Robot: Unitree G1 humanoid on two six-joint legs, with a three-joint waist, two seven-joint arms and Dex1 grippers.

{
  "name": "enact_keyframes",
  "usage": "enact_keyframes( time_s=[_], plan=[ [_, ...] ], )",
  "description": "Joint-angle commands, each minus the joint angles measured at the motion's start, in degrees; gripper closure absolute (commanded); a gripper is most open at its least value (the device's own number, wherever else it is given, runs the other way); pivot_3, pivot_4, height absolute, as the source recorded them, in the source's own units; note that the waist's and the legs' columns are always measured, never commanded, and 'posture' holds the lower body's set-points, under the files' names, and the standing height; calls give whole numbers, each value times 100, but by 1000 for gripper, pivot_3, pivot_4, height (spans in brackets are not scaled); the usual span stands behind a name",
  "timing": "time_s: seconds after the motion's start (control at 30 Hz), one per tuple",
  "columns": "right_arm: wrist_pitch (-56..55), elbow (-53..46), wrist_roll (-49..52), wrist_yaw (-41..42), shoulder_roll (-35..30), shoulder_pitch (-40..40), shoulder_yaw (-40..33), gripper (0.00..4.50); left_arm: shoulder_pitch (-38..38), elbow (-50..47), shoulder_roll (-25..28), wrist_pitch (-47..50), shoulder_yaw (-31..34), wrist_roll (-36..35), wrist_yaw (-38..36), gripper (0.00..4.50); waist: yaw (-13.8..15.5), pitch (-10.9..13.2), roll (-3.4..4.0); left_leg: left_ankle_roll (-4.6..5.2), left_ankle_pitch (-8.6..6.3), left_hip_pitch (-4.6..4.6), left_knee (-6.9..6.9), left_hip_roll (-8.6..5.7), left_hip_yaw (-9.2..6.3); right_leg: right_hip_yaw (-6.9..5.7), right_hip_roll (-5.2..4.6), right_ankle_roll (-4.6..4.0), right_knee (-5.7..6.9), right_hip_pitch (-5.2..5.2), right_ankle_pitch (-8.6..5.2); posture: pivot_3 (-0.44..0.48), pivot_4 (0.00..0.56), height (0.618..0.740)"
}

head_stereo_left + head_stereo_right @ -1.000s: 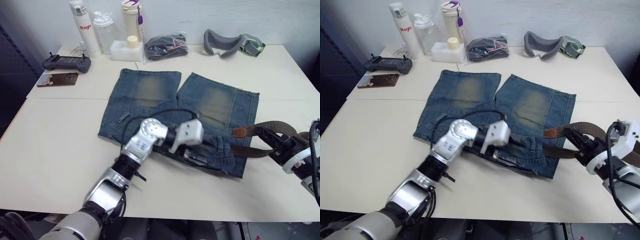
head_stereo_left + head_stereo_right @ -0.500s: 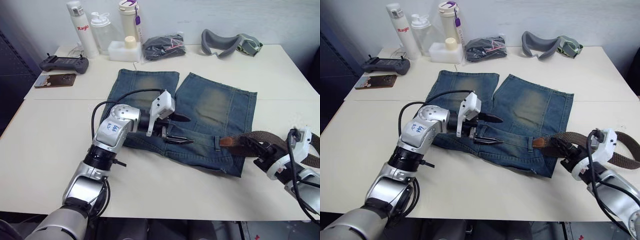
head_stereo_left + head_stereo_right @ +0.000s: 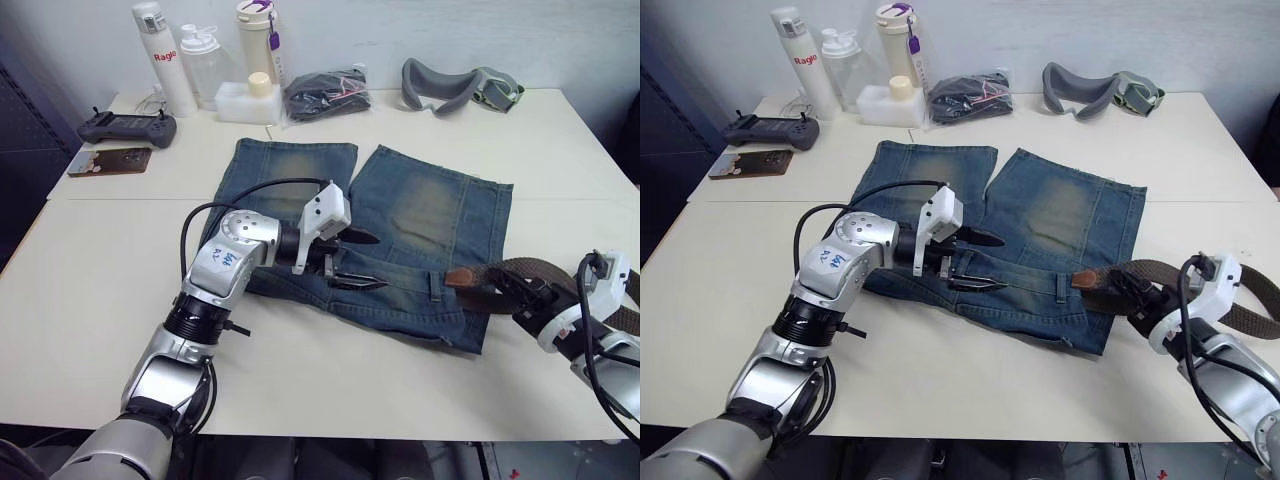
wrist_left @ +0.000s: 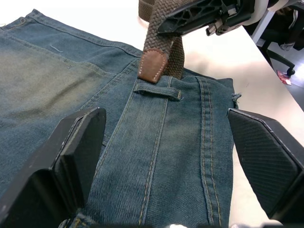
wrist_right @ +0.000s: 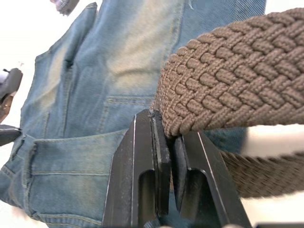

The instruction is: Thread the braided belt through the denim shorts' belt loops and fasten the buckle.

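Threading step: right pincer (image 3: 1132,296) pinches the belt (image 3: 1200,275), its tan tip (image 4: 152,65) right at a belt loop (image 4: 157,90) on the shorts (image 3: 400,215) lying on the desk (image 3: 90,290). Left pincer (image 3: 352,262) spread over the waistband. Next: slide the tip under that loop.

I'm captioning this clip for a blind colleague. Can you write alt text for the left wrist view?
The braided belt's tan leather tip lies at a belt loop on the denim shorts waistband, fed in by the right gripper, which is clamped on the strap. The left gripper's black fingers are spread wide open either side of the waistband.
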Motion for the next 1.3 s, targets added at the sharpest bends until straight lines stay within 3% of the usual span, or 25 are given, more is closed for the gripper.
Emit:
enact_keyframes(
  time_s=[0.03, 0.57, 1.0, 1.3],
  plan=[
    [-8, -208, -41, 40, 97, -62, 111, 4500, -30, -182, -28, -44, -19, -104, 6, 62, 0, 0, 0, 0, 0, 0, 0, 1, 0, 2, 0, 0, 0, 0, 0, 0, 150, 636],
    [117, -257, 32, 294, 2, 242, 82, 4500, -9, -189, -7, -64, -62, -89, -6, 62, 0, 0, 0, 0, 0, 0, 0, 1, 0, 14, 2, 0, 1, -1, 0, 0, 150, 636],
    [-163, -223, -556, -63, 1356, -530, 1394, 4500, 35, -329, 31, 55, -64, -116, 46, 62, -23, 0, 0, -5, 0, 19, -8, 3, -1, 34, 3, 0, 5, -4, 0, 0, 150, 636],
    [-50, -198, -876, -80, 1666, -478, 1705, 4500, 44, -363, -46, 56, -132, -100, 88, 62, -23, -2, 0, -7, 0, 32, -12, -4, -2, 63, 15, -1, 11, -6, -1, 0, 150, 636]
  ],
)
